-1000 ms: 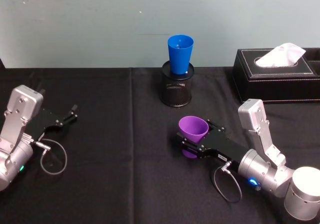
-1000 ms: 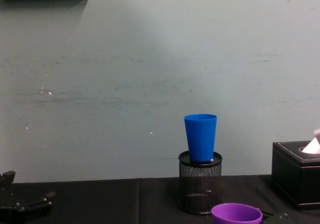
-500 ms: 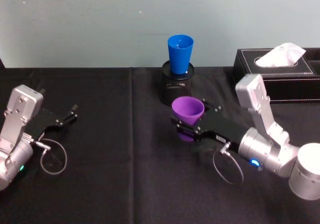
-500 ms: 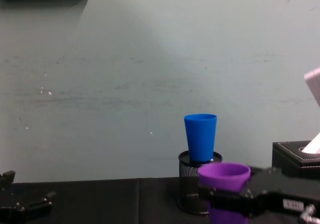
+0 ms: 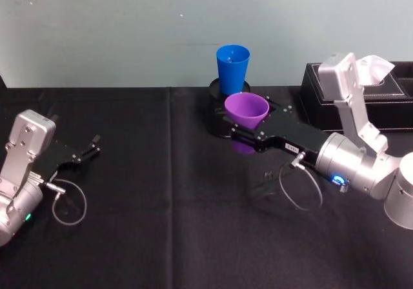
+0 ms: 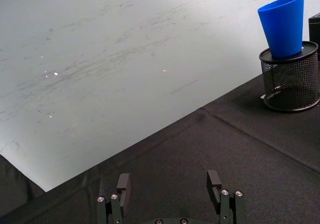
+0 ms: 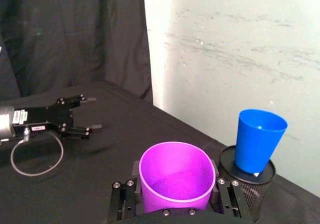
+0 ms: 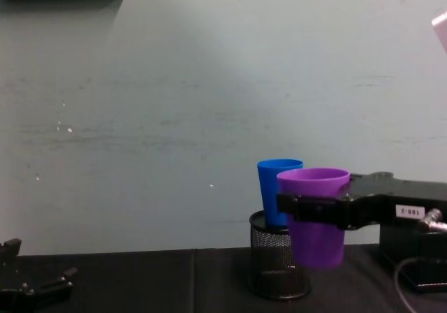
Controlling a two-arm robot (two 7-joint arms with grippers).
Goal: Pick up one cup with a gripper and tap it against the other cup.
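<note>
Jaws pinching purple cup, right gripper risen beside blue cup, left gripper spread.

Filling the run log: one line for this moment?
right gripper: shut on purple cup, lifted | blue cup: on mesh holder | left gripper: open, parked

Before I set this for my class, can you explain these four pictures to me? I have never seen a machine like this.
This is a two-armed robot. One picture looks down from its head, one forward from its chest, and one comes from each wrist. On the black cloth-covered table stand a black tissue box and a black wire-mesh pen holder with a bright blue plastic tumbler sitting on its top. The right end effector, a black claw, holds a purple plastic tumbler upright off the table, close to the blue one; whether they touch is unclear. The left end effector lies open at the robot's left.
</note>
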